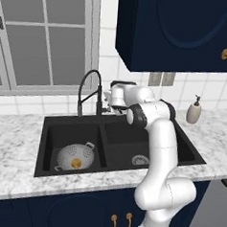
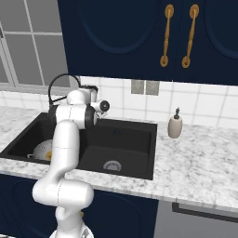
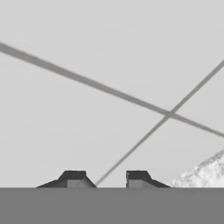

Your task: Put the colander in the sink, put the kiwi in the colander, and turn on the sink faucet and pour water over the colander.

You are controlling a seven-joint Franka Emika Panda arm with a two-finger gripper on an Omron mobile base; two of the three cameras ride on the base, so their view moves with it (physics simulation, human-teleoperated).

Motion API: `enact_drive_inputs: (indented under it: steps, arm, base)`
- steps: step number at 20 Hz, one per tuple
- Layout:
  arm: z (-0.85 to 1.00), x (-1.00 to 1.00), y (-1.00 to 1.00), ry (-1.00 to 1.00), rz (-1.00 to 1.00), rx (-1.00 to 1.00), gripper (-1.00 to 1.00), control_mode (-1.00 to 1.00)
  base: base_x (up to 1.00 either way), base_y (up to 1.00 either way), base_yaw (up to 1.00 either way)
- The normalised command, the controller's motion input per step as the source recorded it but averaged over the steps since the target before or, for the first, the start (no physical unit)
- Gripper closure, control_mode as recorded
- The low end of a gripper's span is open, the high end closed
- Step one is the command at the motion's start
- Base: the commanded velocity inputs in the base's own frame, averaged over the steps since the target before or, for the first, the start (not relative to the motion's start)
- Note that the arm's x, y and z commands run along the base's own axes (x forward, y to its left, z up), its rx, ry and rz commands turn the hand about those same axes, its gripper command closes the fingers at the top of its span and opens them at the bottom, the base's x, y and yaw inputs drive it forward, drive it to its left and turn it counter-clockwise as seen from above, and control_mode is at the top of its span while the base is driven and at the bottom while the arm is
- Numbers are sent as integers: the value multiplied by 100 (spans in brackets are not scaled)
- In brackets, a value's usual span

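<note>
- The marble counter [image 1: 17,142] in front carries nothing loose near the arm's sweep. I judge little risk here.
- The black double sink [image 1: 44,149] holds the colander [image 1: 67,153] in its left basin, lying on the basin floor near the front wall. The kiwi [image 1: 76,163] lies inside the colander. From this I judge that only the water step remains.
- Risk one: the colander lies forward and to the left in its basin. If the spout is not swung over it, the stream may hit the bare basin floor or only clip the rim.
- The white arm reaches across the right basin to the back of the sink, its hand just beside the foot of the gooseneck faucet [image 1: 80,96].
- The gripper [image 3: 106,180] looks almost straight at the tiled wall [image 3: 109,52]. Its two tips stand a little apart and nothing shows between them. I cannot tell whether it is clenched on the side lever or closing on air.
- Risk two: if the tips have missed the small lever, the next push turns nothing and no water flows.
- Risk three: the wall is close ahead, so driving further forward could jam the fingers against the tiles.
- The beige soap dispenser [image 1: 194,111] stands well apart to the right, clear of the arm.
</note>
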Motion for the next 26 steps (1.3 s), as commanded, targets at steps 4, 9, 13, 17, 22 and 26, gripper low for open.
enact_drive_inputs:
  steps: [4, 9, 13, 17, 22, 26]
  arm:
    - [-3, 0, -64, 0, -10, 0, 100, -100]
    - [-4, 0, -80, 0, -10, 0, 100, -100]
    - [-4, -1, -88, 0, -10, 0, 100, -100]
    - [-5, -15, -85, 0, -8, 0, 100, -100]
    - [-9, -31, -87, 0, -7, 0, 100, -100]
    - [-3, -34, -78, 0, -6, 0, 100, -100]
  base:
    - [0, 0, 0]
    - [0, 0, 0]
    - [0, 0, 0]
    - [0, 0, 0]
    - [0, 0, 0]
    - [0, 0, 0]
